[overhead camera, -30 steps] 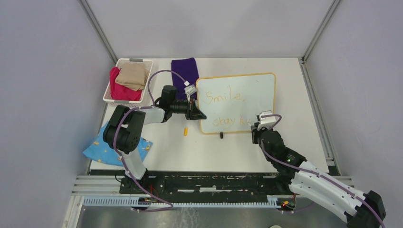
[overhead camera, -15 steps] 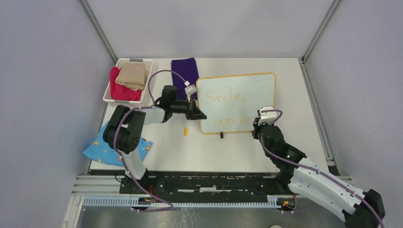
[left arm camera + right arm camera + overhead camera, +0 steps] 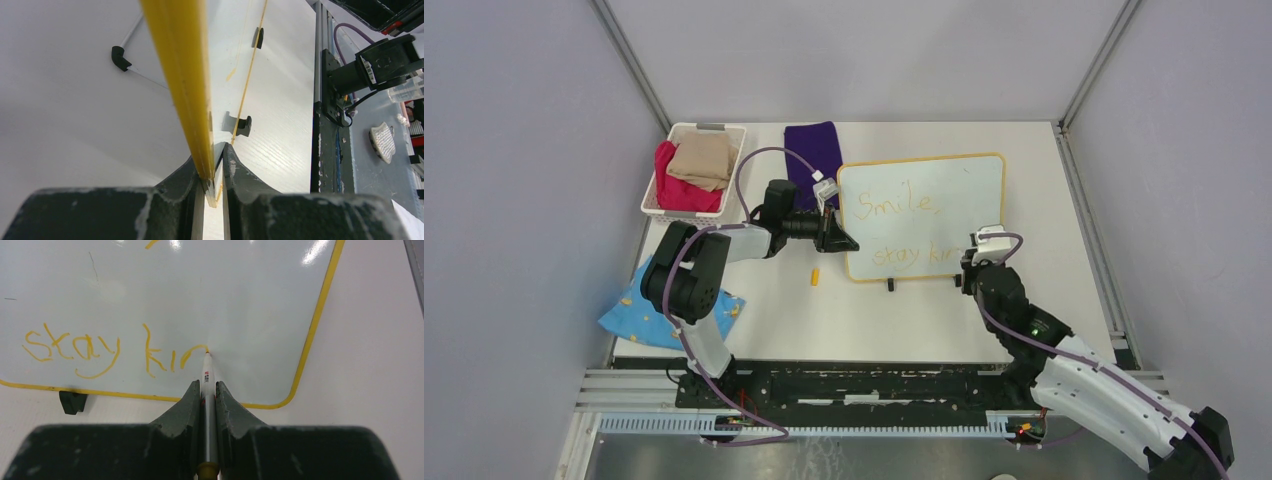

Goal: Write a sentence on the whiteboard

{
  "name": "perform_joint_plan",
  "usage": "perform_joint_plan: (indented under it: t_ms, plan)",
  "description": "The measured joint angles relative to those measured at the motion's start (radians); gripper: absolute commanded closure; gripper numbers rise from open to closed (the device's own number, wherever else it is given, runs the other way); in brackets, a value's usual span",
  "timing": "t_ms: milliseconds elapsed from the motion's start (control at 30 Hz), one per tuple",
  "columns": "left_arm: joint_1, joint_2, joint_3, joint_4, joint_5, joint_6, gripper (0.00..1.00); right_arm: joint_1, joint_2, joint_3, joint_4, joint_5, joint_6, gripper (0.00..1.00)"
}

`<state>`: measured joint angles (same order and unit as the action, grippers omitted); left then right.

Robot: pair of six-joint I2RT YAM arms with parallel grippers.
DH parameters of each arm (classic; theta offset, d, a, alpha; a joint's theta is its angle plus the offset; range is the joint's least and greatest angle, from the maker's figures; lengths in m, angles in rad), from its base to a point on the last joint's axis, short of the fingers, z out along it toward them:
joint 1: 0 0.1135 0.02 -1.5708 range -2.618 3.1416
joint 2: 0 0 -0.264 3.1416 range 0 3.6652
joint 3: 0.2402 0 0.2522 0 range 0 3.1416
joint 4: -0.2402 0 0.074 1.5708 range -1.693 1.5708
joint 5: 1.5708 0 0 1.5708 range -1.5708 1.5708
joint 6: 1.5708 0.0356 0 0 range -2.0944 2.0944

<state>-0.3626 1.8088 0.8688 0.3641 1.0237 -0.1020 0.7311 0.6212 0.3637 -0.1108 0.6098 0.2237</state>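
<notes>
In right wrist view only: marker [image 3: 207, 377]

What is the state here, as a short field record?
whiteboard: yellow frame, on the table
sentence: "Smile," above, "stay kin" below, last letter unfinished
left gripper: shut on the whiteboard's left edge
right gripper: shut on marker, tip at the end of the "n" stroke
basket: holds red cloth and beige cloth
purple cloth: by the whiteboard's far left corner
blue cloth: table's near left edge
yellow piece: loose, left of the whiteboard
</notes>
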Motion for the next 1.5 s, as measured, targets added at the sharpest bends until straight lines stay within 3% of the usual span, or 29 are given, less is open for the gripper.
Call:
perform_joint_plan:
  t_ms: [767, 1133, 1500]
  plan:
    - [0.0, 0.002, 0.002, -0.001, 0.0, 0.0, 0.98, 0.0, -0.064, -0.038, -0.076, -0.031, 0.049, 1.0]
    - [0.0, 0.002, 0.002, -0.001, 0.0, 0.0, 0.98, -0.006, -0.013, 0.145, -0.056, 0.016, -0.017, 1.0]
    - [0.0, 0.002, 0.002, -0.001, 0.0, 0.0, 0.98, -0.069, 0.077, 0.165, -0.008, 0.021, -0.049, 1.0]
